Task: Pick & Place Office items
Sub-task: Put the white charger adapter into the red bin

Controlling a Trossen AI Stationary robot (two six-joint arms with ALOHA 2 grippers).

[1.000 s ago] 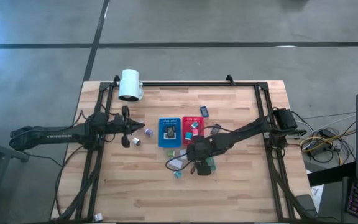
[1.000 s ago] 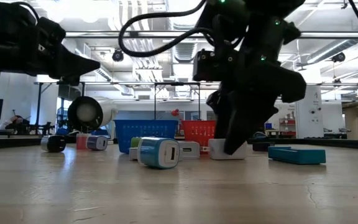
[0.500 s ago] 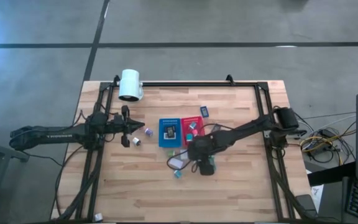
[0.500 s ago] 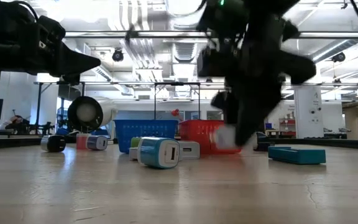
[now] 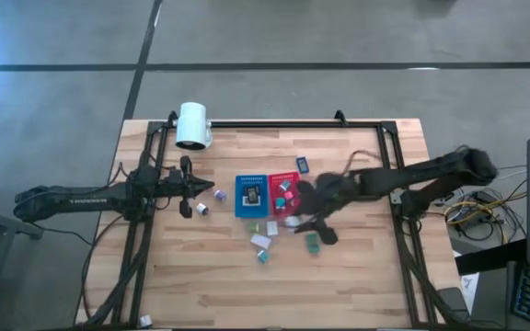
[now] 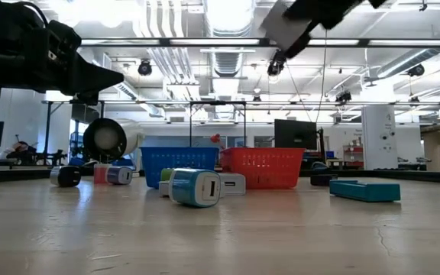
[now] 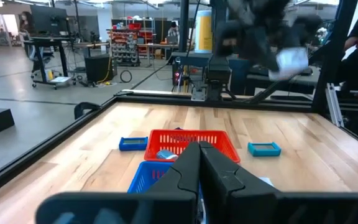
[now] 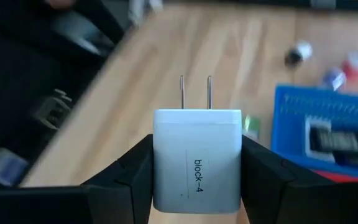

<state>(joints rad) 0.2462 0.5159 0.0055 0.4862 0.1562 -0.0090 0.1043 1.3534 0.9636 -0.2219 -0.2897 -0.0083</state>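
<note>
The left gripper (image 5: 191, 190) is parked shut over the table's left side, next to the white cylinder (image 5: 192, 126). Two trays are counted mid-table, one blue tray (image 5: 249, 196) and one red tray (image 5: 283, 191). A handful of small items, maybe four though it's blurry, are scattered in front of them. The white charger block (image 8: 197, 158), two prongs up and labelled "block-4", is clamped in the right gripper (image 8: 197, 180). It's been lifted off the table since a second ago and is now held above the red tray's near edge.
</note>
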